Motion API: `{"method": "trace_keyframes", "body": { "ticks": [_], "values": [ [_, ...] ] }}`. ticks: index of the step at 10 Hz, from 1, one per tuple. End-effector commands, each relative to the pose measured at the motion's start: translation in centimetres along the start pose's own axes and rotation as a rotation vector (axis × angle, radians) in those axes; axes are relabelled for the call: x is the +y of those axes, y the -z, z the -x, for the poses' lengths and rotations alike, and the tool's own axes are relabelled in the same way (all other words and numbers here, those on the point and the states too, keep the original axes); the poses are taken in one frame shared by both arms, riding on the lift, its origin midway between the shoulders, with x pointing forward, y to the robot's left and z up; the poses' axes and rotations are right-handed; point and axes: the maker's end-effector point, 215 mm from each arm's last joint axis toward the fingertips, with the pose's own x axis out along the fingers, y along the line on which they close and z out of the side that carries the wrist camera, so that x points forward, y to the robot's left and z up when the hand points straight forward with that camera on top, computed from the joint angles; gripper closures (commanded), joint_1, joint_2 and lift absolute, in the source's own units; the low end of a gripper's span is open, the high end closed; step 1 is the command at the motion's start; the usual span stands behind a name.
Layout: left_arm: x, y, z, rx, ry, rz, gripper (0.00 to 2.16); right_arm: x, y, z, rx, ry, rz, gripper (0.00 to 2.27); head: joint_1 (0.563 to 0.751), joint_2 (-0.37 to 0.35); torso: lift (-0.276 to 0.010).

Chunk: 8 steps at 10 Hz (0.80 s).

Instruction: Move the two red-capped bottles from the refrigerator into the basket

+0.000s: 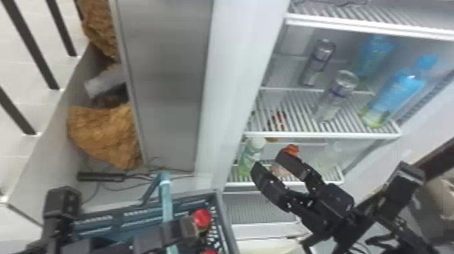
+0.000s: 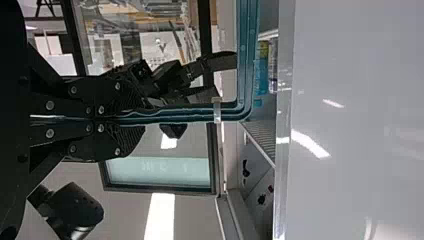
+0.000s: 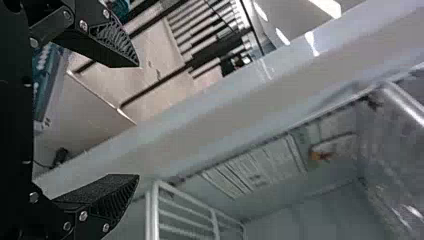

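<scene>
1. Head view, 7 o'clock: basket (image 1: 227,223) cut off by the near edge, partly covered by left gripper (image 1: 187,229).
2. 6 o'clock: one red-capped bottle (image 1: 202,218), body mostly hidden; another red-capped bottle (image 1: 210,252) cropped to a cap sliver.
3. 4 o'clock: orange-capped bottle (image 1: 292,149) partly behind right gripper (image 1: 268,162).
4. 3 o'clock: clear bottle (image 1: 335,148), blurred outline.
5. 1 o'clock: top wire shelf (image 1: 371,23) cropped.
6. Right wrist view: orange item (image 3: 320,154) too blurred to identify.

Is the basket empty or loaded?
Loaded: in the head view, two red caps show inside the basket. Part of its inside is hidden, so I cannot tell what else it holds.
</scene>
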Motion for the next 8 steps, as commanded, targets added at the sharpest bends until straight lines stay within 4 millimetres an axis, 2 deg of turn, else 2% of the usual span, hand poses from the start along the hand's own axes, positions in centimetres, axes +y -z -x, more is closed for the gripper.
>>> {"method": "trace_keyframes", "body": {
  "ticks": [1,4,6,8],
  "values": [
    [0.0,0.0,0.0,0.003,-0.002,-0.002,1.20,-1.7,-1.4,1.8,-0.064,0.064,0.045,0.24,0.695,-0.234,0.000],
    [0.0,-0.1,0.0,0.002,-0.002,-0.003,1.20,-4.9,-2.9,6.0,-0.153,0.212,0.135,0.24,0.695,-0.335,0.000],
    [0.0,0.0,0.1,-0.001,-0.002,0.001,1.20,-6.8,-3.9,9.2,-0.214,0.299,0.203,0.24,0.695,-0.350,0.000],
    [0.0,0.0,0.1,-0.002,-0.001,0.001,1.20,-7.9,-3.1,11.8,-0.176,0.365,0.259,0.24,0.695,-0.350,0.000]
  ]
}}
